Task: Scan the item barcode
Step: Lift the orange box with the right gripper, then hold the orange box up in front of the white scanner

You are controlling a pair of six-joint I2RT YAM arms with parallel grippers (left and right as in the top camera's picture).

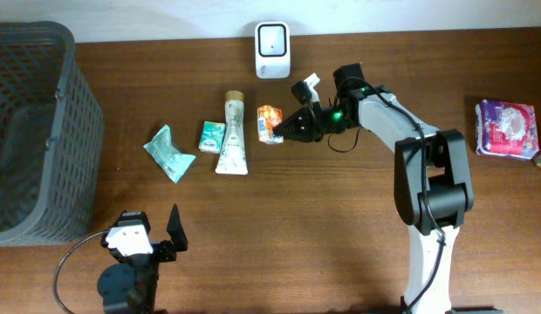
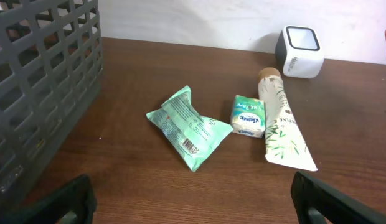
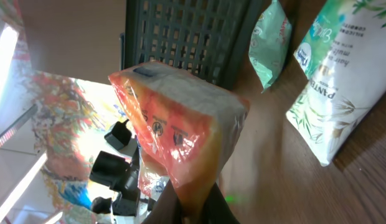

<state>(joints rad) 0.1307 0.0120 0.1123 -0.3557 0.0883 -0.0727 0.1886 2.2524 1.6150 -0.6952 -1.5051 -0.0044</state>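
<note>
Brown wooden table [image 1: 340, 218]: the right gripper [image 1: 282, 131] clamps an orange packet [image 1: 269, 122], held tilted near the front of the white scanner [image 1: 272, 38]. Farther from the scanner lie a bamboo-print tube [image 1: 231, 139], a tissue pack [image 1: 211, 136] and a green pouch [image 1: 169, 153]. Farthest off, the left gripper [image 1: 154, 231] hangs spread wide, holding nothing.

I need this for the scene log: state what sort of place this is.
Likely a mock shop checkout on a wooden table: a white scanner, a grey basket, and packaged goods, a tube and an orange packet gripped by the right claw.
</note>
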